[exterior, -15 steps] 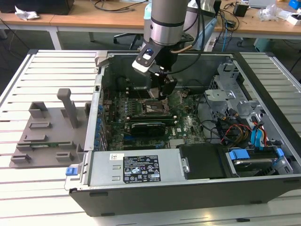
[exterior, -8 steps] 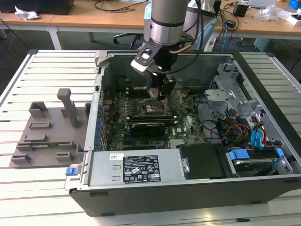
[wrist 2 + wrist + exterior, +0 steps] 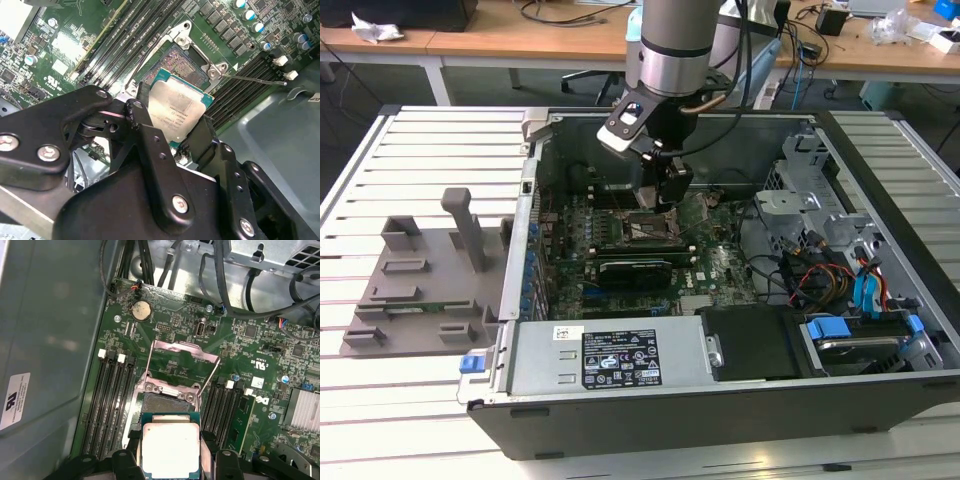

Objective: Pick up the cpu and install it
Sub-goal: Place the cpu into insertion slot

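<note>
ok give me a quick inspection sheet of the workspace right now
surface: slatted table with an open pc case on it
job's things: cpu held close to the open socket, not seated
clutter: grey fixture beside the case
end effector: shut on the cpu
cables: coloured bundle inside the case, apart from the socket
surroundings: desks behind the table
</note>
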### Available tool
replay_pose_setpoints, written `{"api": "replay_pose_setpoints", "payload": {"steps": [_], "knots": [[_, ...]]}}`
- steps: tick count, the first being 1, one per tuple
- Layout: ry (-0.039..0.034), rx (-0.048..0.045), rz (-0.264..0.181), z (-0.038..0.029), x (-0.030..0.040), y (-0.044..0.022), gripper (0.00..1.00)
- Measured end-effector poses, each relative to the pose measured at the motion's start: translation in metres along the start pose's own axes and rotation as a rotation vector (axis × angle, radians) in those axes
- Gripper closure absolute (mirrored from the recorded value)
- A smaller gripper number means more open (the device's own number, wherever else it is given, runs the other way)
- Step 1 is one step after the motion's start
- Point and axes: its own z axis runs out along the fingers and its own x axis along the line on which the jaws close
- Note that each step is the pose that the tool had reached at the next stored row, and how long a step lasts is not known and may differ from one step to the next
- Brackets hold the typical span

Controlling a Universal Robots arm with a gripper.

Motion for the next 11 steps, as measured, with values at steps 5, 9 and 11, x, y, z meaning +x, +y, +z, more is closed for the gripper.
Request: {"api": "replay_pose_setpoints", "payload": {"steps": [5,9,11], "knots": [[0.0001,0.0001,0.002,0.0017,0.0,0.0,0.45],[0.0005,0.0003,0.021,0.0036,0.0002,0.0001,0.45],[0.0012,0.001,0.061,0.0047,0.0002,0.0001,0.45]]}}
